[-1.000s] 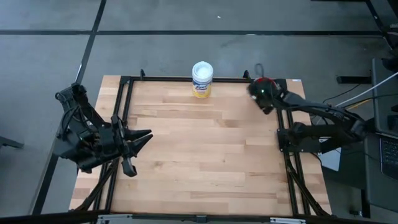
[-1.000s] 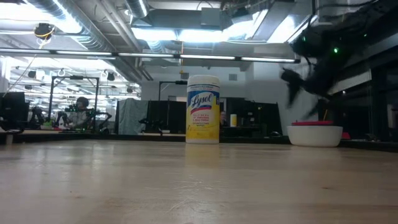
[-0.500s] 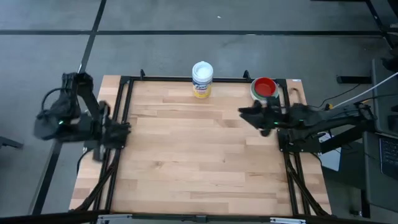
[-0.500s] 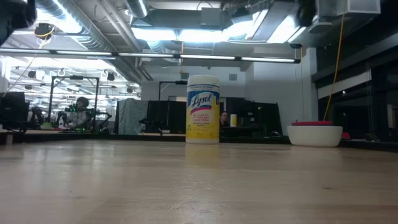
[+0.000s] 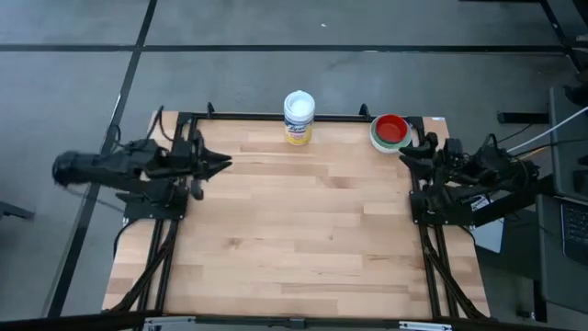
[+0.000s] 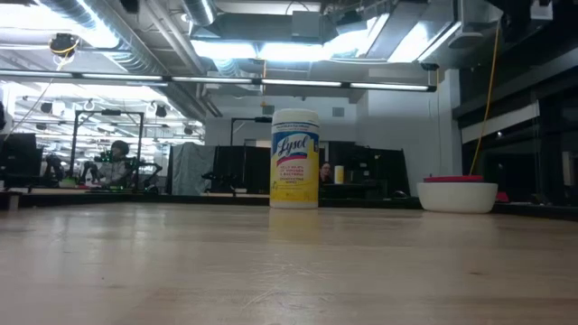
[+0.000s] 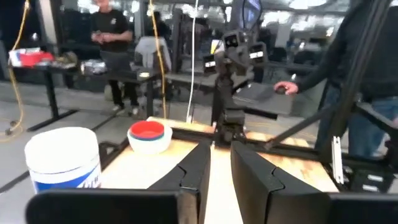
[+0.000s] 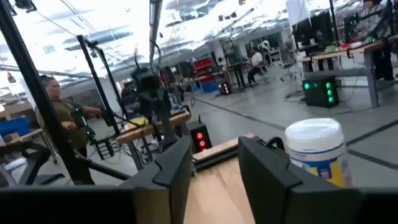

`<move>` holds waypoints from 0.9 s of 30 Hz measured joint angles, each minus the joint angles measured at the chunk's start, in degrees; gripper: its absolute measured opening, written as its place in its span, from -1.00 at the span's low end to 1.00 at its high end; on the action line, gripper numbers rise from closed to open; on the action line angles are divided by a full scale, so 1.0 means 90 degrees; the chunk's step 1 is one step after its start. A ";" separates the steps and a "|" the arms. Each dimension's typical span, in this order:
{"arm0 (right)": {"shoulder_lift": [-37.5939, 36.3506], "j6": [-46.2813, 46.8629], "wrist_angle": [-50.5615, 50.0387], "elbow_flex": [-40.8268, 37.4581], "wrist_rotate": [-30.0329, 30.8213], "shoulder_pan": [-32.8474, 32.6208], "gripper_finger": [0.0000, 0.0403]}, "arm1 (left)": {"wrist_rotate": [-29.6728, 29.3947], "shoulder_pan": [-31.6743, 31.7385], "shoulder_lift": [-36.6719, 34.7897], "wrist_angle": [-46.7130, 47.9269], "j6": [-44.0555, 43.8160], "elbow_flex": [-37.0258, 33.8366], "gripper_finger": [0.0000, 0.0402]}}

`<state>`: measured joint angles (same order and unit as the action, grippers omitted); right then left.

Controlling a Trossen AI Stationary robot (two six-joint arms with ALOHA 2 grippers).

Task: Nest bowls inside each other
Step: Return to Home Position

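The bowls point(image 5: 390, 131) stand nested in one stack at the table's far right corner, resting on the wood. The red one is on top and a white one is outermost point(image 6: 458, 193); the stack also shows in the left wrist view point(image 7: 149, 135). My left gripper point(image 5: 223, 164) point(image 7: 221, 149) hovers over the table's left side, level and pointing right. It is open by a narrow gap and holds nothing. My right gripper point(image 5: 406, 156) point(image 8: 214, 146) hovers at the right edge, just near of the stack. It points left, open and holding nothing.
A white canister with a yellow-blue label point(image 5: 299, 117) point(image 6: 294, 159) stands at the middle of the far edge. Black frame rails point(image 5: 184, 230) run along the table's left, right and far sides. People stand in the room beyond the table.
My right gripper has drawn back from above the bowl stack toward the table's near and right sides and has turned level; the stack stays in place. My left gripper has swung from the near left toward the far edge, still pointing right.
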<state>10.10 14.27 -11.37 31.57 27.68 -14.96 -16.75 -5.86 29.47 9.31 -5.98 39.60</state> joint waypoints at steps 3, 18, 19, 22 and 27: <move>-0.0412 -0.0220 -0.0028 -0.0238 -0.0098 0.0002 -0.38 | 0.1169 0.1141 -0.0227 -0.0669 0.0063 -0.0746 -0.71; -0.1131 -0.0799 0.1065 -0.2756 0.0243 0.0002 -0.53 | 0.3528 0.3606 -0.0803 -0.1926 0.0893 -0.2707 -0.80; -0.1130 -0.0767 0.1010 -0.2889 0.0335 0.0002 -0.53 | 0.3537 0.3660 -0.0905 -0.2102 0.0900 -0.2869 -0.80; -0.1123 -0.0535 0.1095 -0.3163 0.0291 0.0002 -0.55 | 0.3646 0.3817 -0.1242 -0.2679 0.0690 -0.3406 -0.81; -0.1126 -0.0787 0.1380 -0.3283 0.0059 0.0002 -0.54 | 0.4373 0.4185 -0.1657 -0.2875 0.0224 -0.4073 -0.84</move>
<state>-0.03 7.18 1.05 2.02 28.21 -14.94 22.60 31.81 14.56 -16.56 -3.97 2.94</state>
